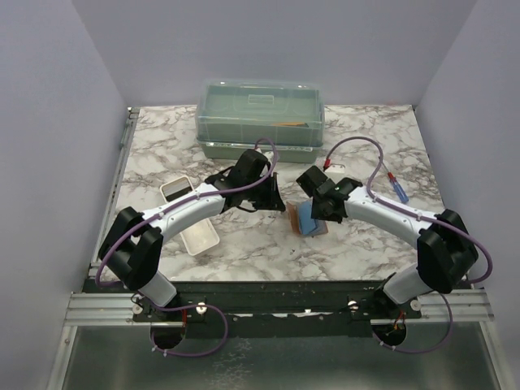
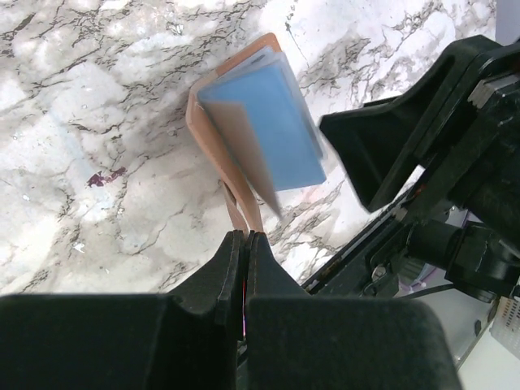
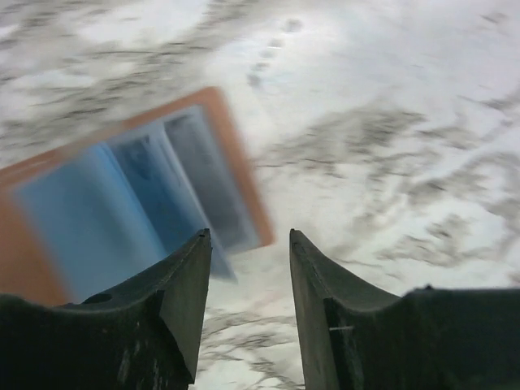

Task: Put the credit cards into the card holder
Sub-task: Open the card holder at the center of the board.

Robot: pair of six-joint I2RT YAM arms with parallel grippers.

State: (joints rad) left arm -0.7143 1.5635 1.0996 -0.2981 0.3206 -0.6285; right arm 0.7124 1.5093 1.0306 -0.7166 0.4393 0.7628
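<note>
Near the middle of the marbled tabletop (image 1: 244, 252), the brown card holder (image 2: 244, 114) sits open between the two arms, its bluish pockets fanned upward. At its near edge the left gripper (image 2: 245, 237) is clenched on the thin brown snap tab (image 2: 240, 207). Just beside the holder, the right gripper (image 3: 248, 240) hangs released, jaws apart over bare marble. A white tray (image 1: 201, 240) lies to the left and a green lidded box (image 1: 262, 114) stands behind.

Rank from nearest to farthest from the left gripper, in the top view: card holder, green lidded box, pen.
1. card holder, pinched in the left gripper.
2. green lidded box, behind it at the far edge.
3. pen, far right side.
</note>
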